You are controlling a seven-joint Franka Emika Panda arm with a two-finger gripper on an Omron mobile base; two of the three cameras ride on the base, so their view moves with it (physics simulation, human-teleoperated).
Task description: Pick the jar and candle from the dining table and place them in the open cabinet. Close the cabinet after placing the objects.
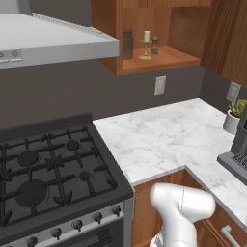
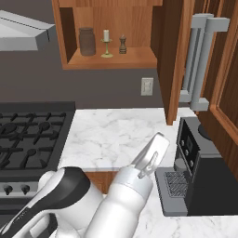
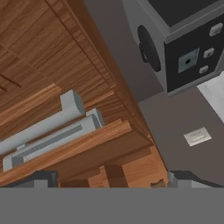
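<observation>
Pincer [image 3: 108,178] spread wide, empty, facing cabinet door [image 3: 65,70].

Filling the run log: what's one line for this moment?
jar: on cabinet shelf | candle: beside it | cabinet door: open | gripper: open, empty, facing door handle | left: close door

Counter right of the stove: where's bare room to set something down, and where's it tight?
Free: the marble counter between stove and wall outlet, out to the front edge. Tight: the right corner, with the plant pot and coffee machine. Cabinet shelf: left-centre holds jar, candle and pepper mill; right end bare.
</observation>
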